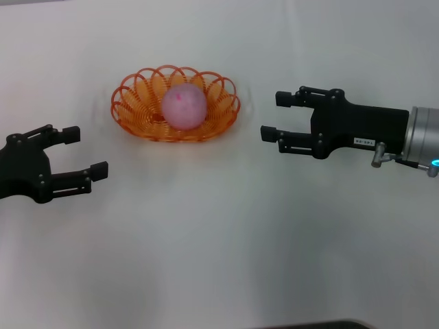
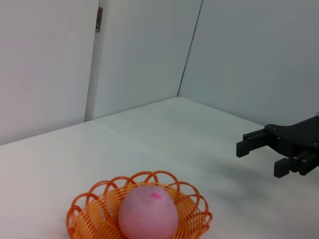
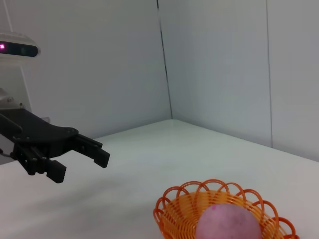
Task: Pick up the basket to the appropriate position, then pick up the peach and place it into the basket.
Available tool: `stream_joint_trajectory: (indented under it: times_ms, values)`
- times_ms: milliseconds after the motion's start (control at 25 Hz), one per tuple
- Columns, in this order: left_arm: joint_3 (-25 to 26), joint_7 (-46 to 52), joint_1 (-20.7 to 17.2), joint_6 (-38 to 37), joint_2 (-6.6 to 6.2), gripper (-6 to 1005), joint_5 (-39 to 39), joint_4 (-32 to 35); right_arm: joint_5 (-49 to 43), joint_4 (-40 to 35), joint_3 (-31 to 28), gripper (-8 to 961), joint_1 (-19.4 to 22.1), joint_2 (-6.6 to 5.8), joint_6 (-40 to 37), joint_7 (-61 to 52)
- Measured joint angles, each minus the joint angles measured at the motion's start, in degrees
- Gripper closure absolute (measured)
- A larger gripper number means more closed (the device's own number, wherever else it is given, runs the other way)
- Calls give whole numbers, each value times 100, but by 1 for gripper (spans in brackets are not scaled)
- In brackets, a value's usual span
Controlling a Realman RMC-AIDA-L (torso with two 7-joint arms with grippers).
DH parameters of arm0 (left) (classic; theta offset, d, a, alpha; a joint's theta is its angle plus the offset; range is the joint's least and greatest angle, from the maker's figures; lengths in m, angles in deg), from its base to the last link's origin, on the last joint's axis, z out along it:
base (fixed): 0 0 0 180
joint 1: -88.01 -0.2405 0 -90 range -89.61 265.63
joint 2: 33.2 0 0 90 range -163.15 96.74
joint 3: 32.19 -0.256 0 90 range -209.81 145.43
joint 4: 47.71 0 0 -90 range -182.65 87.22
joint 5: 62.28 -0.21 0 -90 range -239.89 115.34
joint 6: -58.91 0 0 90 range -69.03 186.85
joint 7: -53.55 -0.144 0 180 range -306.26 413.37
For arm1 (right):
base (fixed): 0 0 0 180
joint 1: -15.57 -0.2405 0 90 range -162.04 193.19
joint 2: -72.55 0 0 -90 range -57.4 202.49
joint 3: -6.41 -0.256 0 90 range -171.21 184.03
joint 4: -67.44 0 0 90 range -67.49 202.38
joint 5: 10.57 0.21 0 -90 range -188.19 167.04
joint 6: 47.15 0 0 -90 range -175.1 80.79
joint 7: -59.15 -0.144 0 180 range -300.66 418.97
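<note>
Sitting inside the orange wire basket (image 1: 175, 104) on the white counter (image 1: 219, 240), the peach (image 1: 184, 107) looks already placed, so the step in hand seems to be backing away cleanly. The right gripper (image 1: 269, 116), spread and empty, hangs just beside the basket's scalloped rim; drawing it off sideways should avoid nudging the rim. The left gripper (image 1: 88, 152), also spread, waits near the other side.
</note>
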Motion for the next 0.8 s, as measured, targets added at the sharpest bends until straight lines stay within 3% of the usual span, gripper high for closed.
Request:
stream_joint_trajectory:
  times_ms: [800]
  values:
    - [0, -15, -44, -1, 1, 91, 0, 16, 12, 28, -2, 187, -43, -15, -13, -44]
